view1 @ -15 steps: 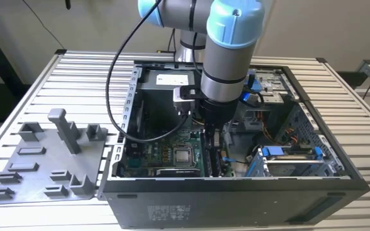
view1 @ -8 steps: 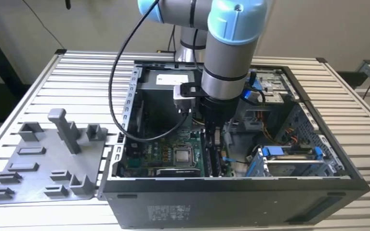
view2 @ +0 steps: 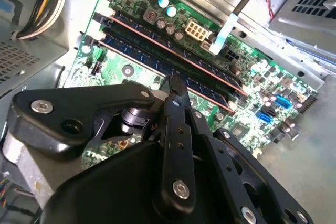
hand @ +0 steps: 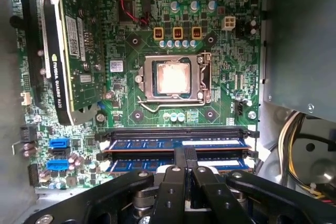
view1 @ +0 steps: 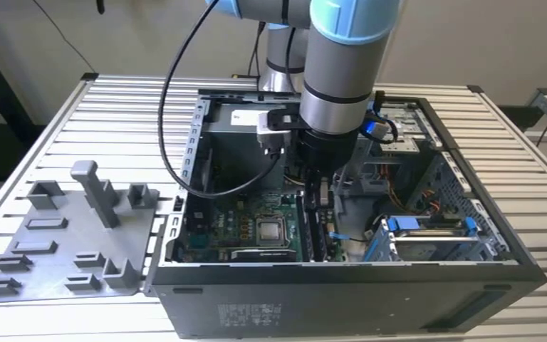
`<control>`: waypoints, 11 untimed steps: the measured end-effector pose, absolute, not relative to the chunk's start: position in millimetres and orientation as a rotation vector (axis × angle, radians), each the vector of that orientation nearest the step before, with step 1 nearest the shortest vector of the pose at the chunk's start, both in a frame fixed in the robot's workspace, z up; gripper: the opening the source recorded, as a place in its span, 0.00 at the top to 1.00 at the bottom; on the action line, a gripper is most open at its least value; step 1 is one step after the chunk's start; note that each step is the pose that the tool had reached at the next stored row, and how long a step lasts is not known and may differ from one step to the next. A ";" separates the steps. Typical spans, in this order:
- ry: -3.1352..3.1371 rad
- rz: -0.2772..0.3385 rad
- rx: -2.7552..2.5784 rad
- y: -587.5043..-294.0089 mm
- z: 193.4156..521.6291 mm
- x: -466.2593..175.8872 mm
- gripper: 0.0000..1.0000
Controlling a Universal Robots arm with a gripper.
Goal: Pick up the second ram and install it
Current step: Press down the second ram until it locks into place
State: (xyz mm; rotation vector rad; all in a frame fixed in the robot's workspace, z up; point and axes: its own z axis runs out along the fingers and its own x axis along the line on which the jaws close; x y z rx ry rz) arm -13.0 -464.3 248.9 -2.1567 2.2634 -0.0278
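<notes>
In the exterior view my arm reaches down into the open computer case [view1: 350, 274], with the gripper [view1: 315, 203] over the memory slots beside the processor. Both wrist views show the gripper [hand: 185, 153] [view2: 176, 83] shut, its joined fingertips resting on the top edge of the second ram [hand: 131, 153] [view2: 136, 63]. This slim dark stick lies lengthwise in its slot on the green motherboard [hand: 226, 51]. The fingers close along the stick's length, so they press on it rather than clamp it. Another stick [hand: 136, 165] sits in the neighbouring slot.
The processor socket [hand: 173, 76] [view1: 273, 229] lies close to the slots, a graphics card [hand: 68, 51] beside it. Yellow and black cables [hand: 299, 145] and a metal drive cage [view1: 426, 235] flank the gripper. A grey moulded holder tray [view1: 65, 242] rests at the exterior view's left.
</notes>
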 end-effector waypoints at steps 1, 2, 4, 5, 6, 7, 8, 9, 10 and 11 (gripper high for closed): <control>2.263 -0.028 -2.157 -464.3 250.5 -13.0 0.89; 2.263 -0.028 -2.157 -464.3 250.9 -13.0 0.89; 2.263 -0.027 -2.156 -464.3 250.8 -13.0 0.89; 2.263 -0.027 -2.156 -464.3 250.9 -13.0 0.89; 2.263 -0.027 -2.156 -464.3 250.9 -13.0 0.89; 2.263 -0.028 -2.157 -464.3 251.0 -13.0 0.89; 2.263 -0.027 -2.157 -464.3 251.0 -13.0 0.89; 2.263 -0.027 -2.157 -464.3 251.1 -13.0 0.89; 2.263 -0.028 -2.157 -464.3 251.2 -13.0 0.89; 2.263 -0.027 -2.157 -464.3 251.1 -13.0 0.89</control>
